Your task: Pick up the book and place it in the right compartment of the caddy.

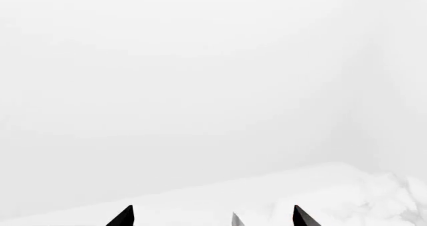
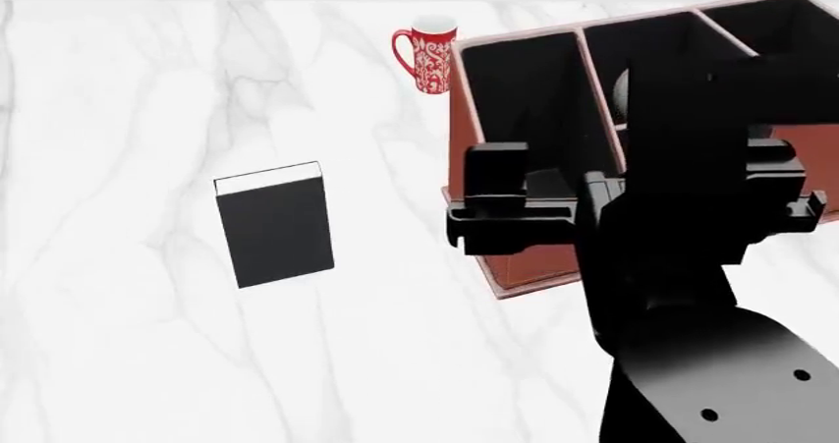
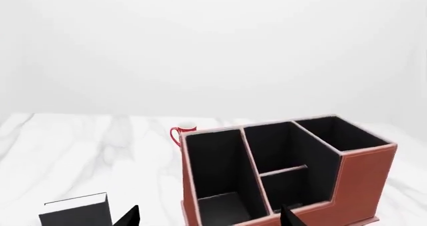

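Note:
The black book (image 2: pixel 273 225) with white page edges stands upright on the marble table, left of the caddy; it also shows in the right wrist view (image 3: pixel 77 215). The reddish-brown caddy (image 2: pixel 525 269) stands at the right, its black sections open upward and seen empty in the right wrist view (image 3: pixel 363 181). My right gripper (image 3: pixel 210 218) is open and empty, in the air in front of the caddy's near side, apart from the book. My right arm (image 2: pixel 655 266) hides part of the caddy. My left gripper (image 1: pixel 212 217) is open and empty, facing a white wall.
A red patterned mug (image 2: pixel 426 58) stands behind the caddy's left corner, near the table's far edge; it also shows in the right wrist view (image 3: pixel 181 133). The marble table (image 2: pixel 118 345) spreads to the left and front of the book.

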Controlling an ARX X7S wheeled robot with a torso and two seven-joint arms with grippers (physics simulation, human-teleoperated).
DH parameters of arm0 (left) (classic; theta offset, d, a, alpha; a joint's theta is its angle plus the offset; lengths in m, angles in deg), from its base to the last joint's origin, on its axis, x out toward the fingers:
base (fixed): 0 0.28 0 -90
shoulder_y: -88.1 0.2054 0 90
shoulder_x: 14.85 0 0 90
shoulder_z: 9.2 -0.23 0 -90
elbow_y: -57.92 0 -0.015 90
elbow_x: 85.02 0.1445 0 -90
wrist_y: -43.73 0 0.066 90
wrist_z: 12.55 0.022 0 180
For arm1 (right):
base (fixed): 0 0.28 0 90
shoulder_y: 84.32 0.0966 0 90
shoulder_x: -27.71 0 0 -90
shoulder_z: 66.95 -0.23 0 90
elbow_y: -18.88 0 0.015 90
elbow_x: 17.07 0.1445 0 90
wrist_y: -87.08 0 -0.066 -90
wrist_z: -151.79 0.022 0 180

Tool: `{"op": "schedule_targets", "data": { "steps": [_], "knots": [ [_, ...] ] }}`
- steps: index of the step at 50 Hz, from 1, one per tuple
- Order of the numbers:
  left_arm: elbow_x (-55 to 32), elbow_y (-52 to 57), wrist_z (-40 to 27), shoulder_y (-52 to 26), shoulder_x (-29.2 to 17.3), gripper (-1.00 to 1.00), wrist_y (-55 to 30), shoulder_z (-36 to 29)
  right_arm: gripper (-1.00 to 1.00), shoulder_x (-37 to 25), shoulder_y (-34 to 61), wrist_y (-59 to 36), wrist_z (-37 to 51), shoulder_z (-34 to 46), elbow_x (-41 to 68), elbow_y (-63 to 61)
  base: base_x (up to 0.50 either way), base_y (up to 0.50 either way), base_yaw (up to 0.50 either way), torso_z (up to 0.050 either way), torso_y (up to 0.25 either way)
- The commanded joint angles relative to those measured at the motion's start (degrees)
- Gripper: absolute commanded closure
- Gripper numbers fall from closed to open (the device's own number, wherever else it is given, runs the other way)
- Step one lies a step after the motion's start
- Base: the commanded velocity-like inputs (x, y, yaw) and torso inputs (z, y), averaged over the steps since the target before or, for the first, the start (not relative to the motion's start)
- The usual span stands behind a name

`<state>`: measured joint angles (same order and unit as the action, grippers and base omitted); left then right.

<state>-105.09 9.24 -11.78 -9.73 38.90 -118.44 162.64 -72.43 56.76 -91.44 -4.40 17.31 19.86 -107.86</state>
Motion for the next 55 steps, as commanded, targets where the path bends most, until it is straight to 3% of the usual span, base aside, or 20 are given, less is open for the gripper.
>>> {"op": "schedule_targets", "data": {
  "steps": [1, 55],
  "knots": [
    [1.4, -0.2, 3.4, 2.8, 1.0, -1.00, 0.8, 7.2, -1.00, -0.8, 1.2, 0.6, 1.8, 0.2, 3.1, 1.3, 0.00, 0.00, 0.00, 0.000, 0.000],
    [1.7, -1.1, 3.3, 3.4, 2.3, -1.00, 3.3, 6.6, -1.00, -3.4, 7.0, -0.5, 14.8, -0.7, 22.6, 4.7, 0.47, 0.00, 0.00, 0.000, 0.001]
  ]
}}
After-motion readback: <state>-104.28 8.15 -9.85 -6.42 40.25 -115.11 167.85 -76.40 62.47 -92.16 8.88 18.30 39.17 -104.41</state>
